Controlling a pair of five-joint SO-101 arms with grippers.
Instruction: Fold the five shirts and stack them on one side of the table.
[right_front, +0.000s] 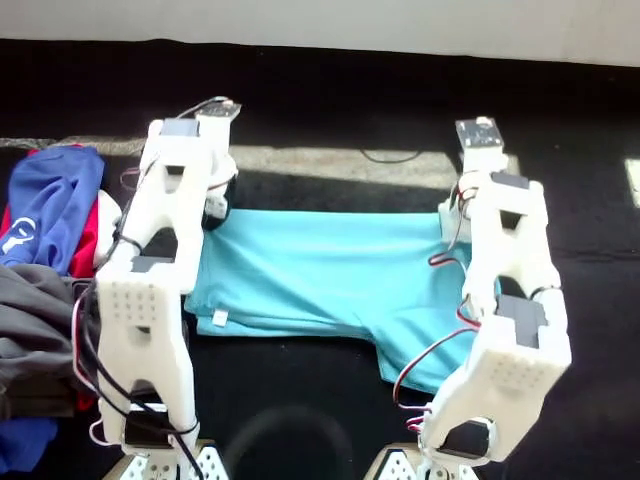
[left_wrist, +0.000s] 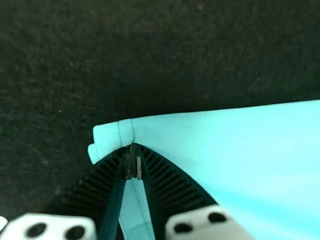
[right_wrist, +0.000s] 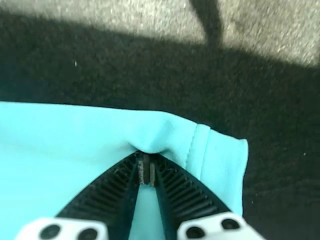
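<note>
**Inspector:** Where is the turquoise shirt (right_front: 320, 275)?

**Assistant:** It lies spread flat across the middle of the black table (right_front: 290, 385), with one part reaching toward the near right. A pile of unfolded shirts (right_front: 45, 290) sits at the left edge.

**Inspector:** And the grippers?

**Assistant:** The left gripper (left_wrist: 133, 167) is pinched tight on the far left corner, with the hem caught between its fingers. The right gripper (right_wrist: 146, 172) is clamped the same way on the far edge, just inside the far right corner.

**Inspector:** Your assessment of the step?

**Assistant:** I judge it to be the start of a fold, far edge to near edge. Both arms should lift together, only enough to clear the cloth. They should then carry the edge toward the near side at a matched pace, keeping it taut and straight. The right grip sits inboard of its corner, so that loose corner may droop and crease. Release only once the edges line up.
</note>
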